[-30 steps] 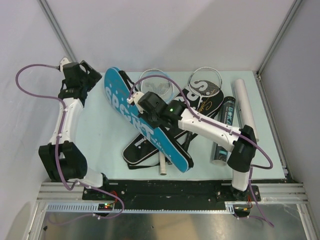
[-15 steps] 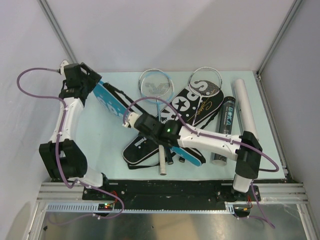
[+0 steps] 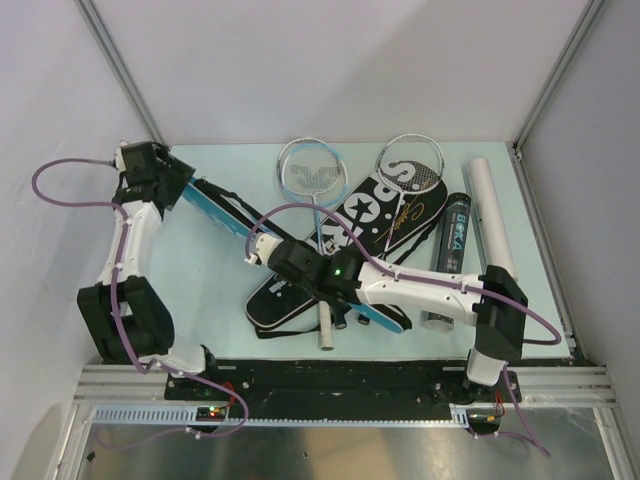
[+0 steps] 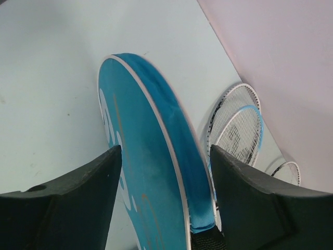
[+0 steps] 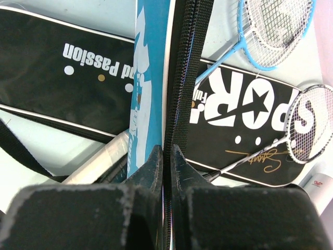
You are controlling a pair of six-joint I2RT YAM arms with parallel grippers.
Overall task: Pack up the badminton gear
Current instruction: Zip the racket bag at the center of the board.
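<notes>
My left gripper (image 3: 180, 183) is closing on the head end of the blue "SPORT" racket bag (image 3: 225, 212) at the back left; the bag stands on edge between its fingers in the left wrist view (image 4: 145, 156). My right gripper (image 3: 262, 250) is shut on the bag's black zipper edge (image 5: 179, 78) near its middle. A black "SPORT" bag (image 3: 385, 215) lies flat and runs on under the blue one. A blue-framed racket (image 3: 312, 170) and a white-framed racket (image 3: 410, 160) lie at the back. No shuttlecock shows.
A black shuttle tube (image 3: 448, 255) and a white tube (image 3: 490, 215) lie along the right side. A white racket handle (image 3: 325, 330) pokes out toward the front edge. Grey walls close in the left, back and right.
The blue bag has turned further on edge. My left gripper moved down to its head end. My right gripper moved toward the front with the bag.
</notes>
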